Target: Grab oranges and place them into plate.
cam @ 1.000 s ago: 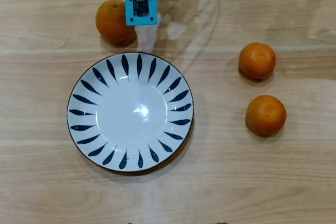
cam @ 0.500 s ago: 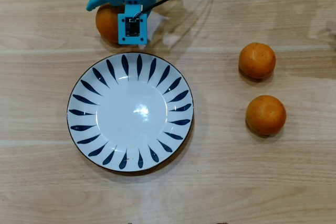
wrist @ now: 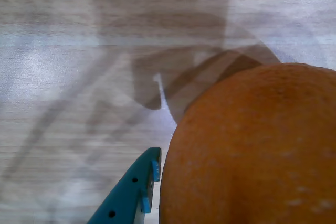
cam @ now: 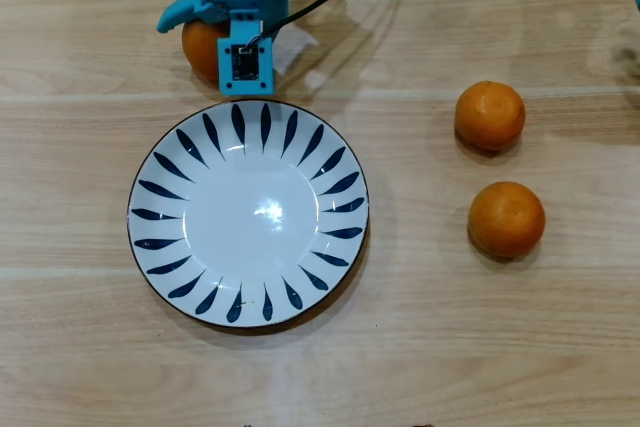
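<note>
Just above the plate's upper rim in the overhead view sits the largest orange, mostly hidden under my blue gripper. In the wrist view that orange fills the lower right, with one blue finger right beside its left flank; the other finger is out of sight. The gripper is not clamped on the fruit, merely straddling it.

Handling, my judgement: firm, round, dimpled skin, fairly light; likely to roll if nudged off-centre. Best taken across its widest girth, fingers level on opposite sides, with moderate squeeze so the peel isn't bruised.

Count: three oranges, one plate. The other two, a smaller orange and another below it, lie well apart from the plate on the right of the table. The plate holds nothing yet; all three placements remain.
</note>
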You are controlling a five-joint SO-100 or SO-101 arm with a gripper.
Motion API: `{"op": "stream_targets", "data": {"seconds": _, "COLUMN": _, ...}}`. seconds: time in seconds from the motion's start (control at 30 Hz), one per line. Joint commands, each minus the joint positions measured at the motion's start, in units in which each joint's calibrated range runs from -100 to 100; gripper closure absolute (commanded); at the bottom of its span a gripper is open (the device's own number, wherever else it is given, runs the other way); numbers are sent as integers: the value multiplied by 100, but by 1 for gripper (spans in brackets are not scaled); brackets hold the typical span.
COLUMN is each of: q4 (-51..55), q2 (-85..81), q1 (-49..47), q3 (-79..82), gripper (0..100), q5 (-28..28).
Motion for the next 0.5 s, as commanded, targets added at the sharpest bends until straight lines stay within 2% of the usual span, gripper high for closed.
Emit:
{"op": "stream_targets", "data": {"seconds": 0.0, "q4": -77, "q2": -44, "q1": -5, "q3": -25, "gripper": 48, "q5": 23}}
{"op": "stream_targets", "data": {"seconds": 0.27, "q4": -77, "q2": -61, "q1": -29, "q3": -44, "gripper": 49, "q5": -13}}
{"op": "stream_targets", "data": {"seconds": 0.47, "q4": -77, "q2": -61, "q1": -29, "q3": -62, "gripper": 54, "q5": -19}}
